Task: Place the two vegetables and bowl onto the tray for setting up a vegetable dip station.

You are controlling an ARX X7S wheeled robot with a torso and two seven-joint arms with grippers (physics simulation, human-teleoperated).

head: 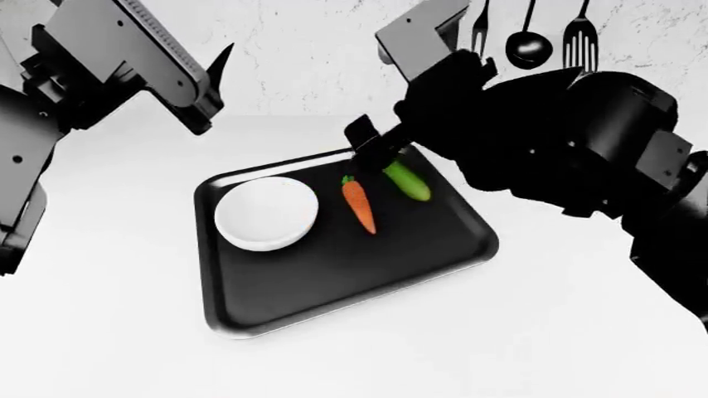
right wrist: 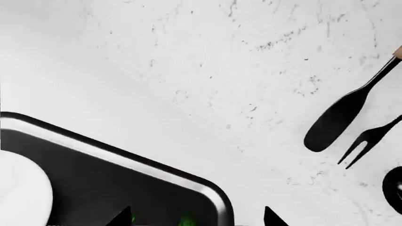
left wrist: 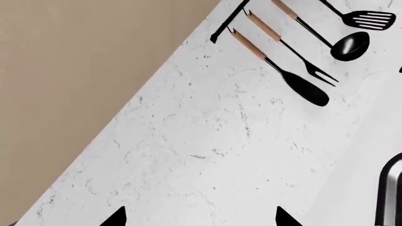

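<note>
The black tray (head: 332, 286) lies in the middle of the white counter in the head view. On it rest the white bowl (head: 265, 213) at the left, the orange carrot (head: 359, 205) in the middle and the green cucumber (head: 407, 182) at the right. My right gripper (head: 370, 149) hovers open just over the far ends of the two vegetables. In its wrist view the right gripper (right wrist: 197, 219) has its jaws wide apart over the tray rim (right wrist: 125, 155), with a green blur (right wrist: 186, 220) between them. My left gripper (head: 215, 87) is raised at the far left. It is open and empty (left wrist: 201, 219).
Black utensils hang on the marble wall behind the counter: a spatula (left wrist: 304, 87), a fork (left wrist: 314, 70), a ladle (left wrist: 349, 45) and a slotted turner (left wrist: 370, 20). A beige surface (left wrist: 75, 70) borders the marble. White counter (head: 575, 332) surrounds the tray.
</note>
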